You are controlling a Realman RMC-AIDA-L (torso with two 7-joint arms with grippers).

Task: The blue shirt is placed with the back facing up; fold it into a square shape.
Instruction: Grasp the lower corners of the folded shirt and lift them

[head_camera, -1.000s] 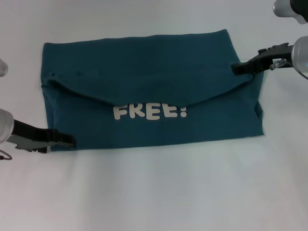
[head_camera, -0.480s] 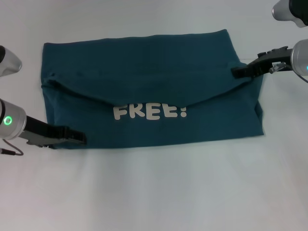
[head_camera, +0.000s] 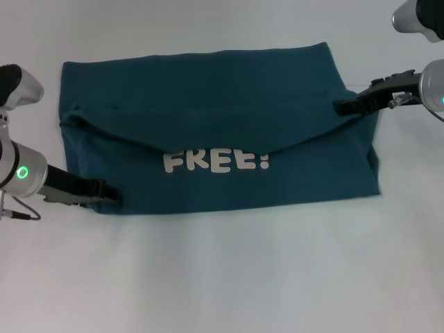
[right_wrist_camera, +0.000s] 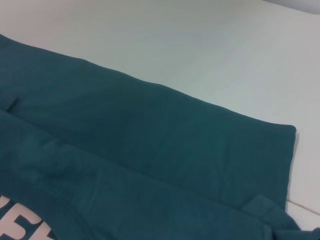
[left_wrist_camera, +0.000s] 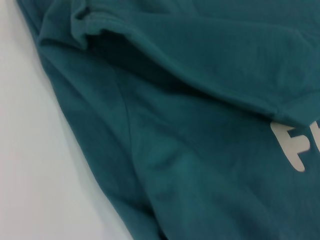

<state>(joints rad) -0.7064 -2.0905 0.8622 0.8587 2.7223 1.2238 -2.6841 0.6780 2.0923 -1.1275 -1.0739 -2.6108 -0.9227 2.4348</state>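
The blue shirt [head_camera: 215, 139], printed "FREE!" [head_camera: 216, 161], is lying partly folded on the white surface [head_camera: 229, 277]. Left pincer [head_camera: 114, 195] at its near-left corner, right pincer [head_camera: 341, 106] at the right edge; whether either is gripping, I cannot tell. Both should be pinching all layers before lifting evenly.

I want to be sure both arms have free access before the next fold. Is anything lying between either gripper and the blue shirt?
Nothing visible does. The left gripper sits at the blue shirt's near left corner, the right gripper at its right edge; only bare table surrounds it.
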